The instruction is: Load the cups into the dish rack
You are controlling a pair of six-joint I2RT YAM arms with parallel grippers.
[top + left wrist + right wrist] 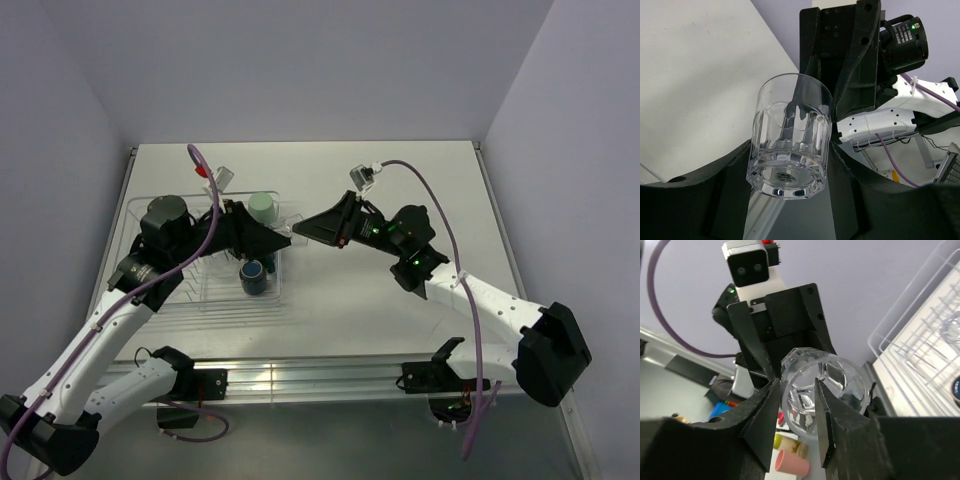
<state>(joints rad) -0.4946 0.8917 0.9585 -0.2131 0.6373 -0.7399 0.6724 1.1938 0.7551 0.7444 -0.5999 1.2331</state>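
A clear tumbler [790,150] hangs in the air between both arms, just right of the clear dish rack [215,300]. My left gripper [790,152] is shut on its base end, with a finger against each side. My right gripper [796,382] is open and straddles the rim wall of the tumbler [825,390], one finger inside, one outside. In the top view the two grippers meet tip to tip: left gripper [288,241], right gripper [303,232]. A mint green tumbler [263,207] and a navy mug [253,277] stand in the rack. A clear glass and a teal cup also show there.
The rack [900,340] takes up the left half of the white table [400,180], with my left arm stretched over it. Off the table, below my right gripper, lie a pink cup [792,464] and other small items.
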